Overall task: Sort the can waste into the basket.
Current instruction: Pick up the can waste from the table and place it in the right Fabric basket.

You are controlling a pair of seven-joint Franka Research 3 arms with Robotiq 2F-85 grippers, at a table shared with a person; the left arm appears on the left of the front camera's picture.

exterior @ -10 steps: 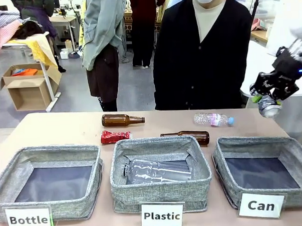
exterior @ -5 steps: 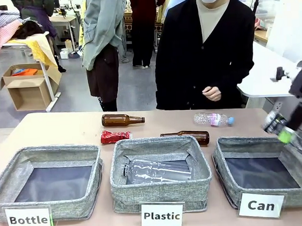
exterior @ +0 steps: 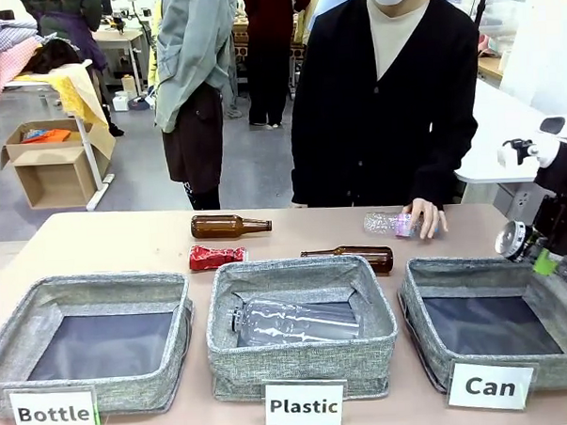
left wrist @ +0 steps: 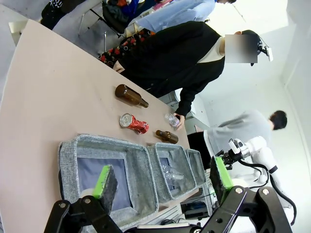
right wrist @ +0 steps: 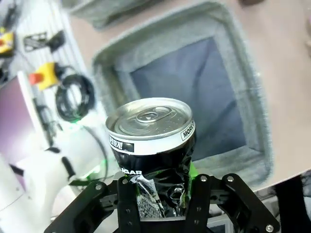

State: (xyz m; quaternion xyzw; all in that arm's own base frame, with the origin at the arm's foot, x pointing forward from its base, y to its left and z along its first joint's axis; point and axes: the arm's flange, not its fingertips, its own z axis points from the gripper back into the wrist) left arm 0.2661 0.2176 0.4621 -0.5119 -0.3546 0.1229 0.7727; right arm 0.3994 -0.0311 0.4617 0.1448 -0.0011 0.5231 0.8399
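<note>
Looking across the tan table (exterior: pixel 125 238), you see people standing on a grey floor beyond it. Your right gripper (right wrist: pixel 158 194), partly cut off in the front view, tilts down and pinches the crushed black metal can (right wrist: pixel 153 145) above the grey woven basket labelled "Can" (exterior: pixel 474 265). The shiny red crushed can (exterior: pixel 216 257) lies well left of that basket. Your left gripper (left wrist: pixel 160 182) is spread wide.

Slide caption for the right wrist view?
Right tool shut on a crushed black metal can, square grey woven basket ahead.
</note>
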